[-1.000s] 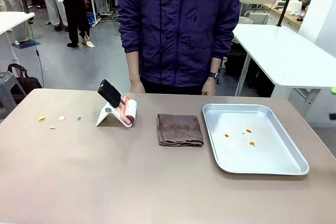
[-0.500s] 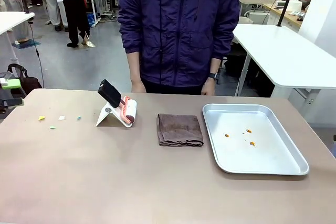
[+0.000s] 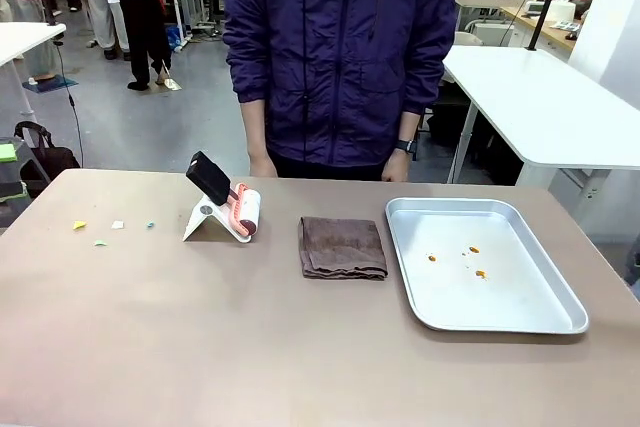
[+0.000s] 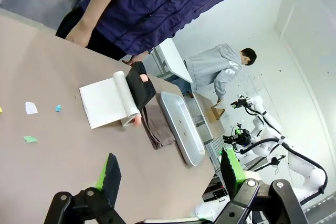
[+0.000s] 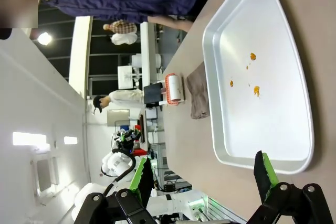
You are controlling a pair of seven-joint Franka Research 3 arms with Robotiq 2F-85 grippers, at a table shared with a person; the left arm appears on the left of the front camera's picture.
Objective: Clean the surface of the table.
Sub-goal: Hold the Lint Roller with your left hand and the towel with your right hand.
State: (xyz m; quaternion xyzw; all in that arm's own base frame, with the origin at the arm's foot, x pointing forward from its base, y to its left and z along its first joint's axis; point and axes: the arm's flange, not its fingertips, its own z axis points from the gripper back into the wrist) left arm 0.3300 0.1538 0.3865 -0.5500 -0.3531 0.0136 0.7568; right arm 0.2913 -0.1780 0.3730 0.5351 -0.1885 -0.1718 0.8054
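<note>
The brownish-tan table (image 3: pixel 250 347) carries several small paper scraps (image 3: pixel 100 232) at its far left. A lint roller (image 3: pixel 240 209) with a black handle leans on a white stand, and a folded brown cloth (image 3: pixel 342 247) lies to its right. In the left wrist view my left gripper (image 4: pixel 170 174) stands open above the table (image 4: pixel 52 77), well short of the scraps (image 4: pixel 30 107) and the roller (image 4: pixel 126 98). One of its green pads (image 3: pixel 6 153) shows at the front view's left edge. My right gripper (image 5: pixel 202 174) is open, short of the tray's near rim.
A silver metal tray (image 3: pixel 500 325) at the right holds a few orange crumbs (image 3: pixel 473 249); the same tray (image 5: pixel 273 124) appears in the right wrist view. A person in a dark purple jacket (image 3: pixel 340 57) stands at the far edge, hands down. White tables stand behind.
My left gripper's green pads came into the front view's left edge half a second ago and have since drawn back toward that edge. Nothing on the table has moved.
</note>
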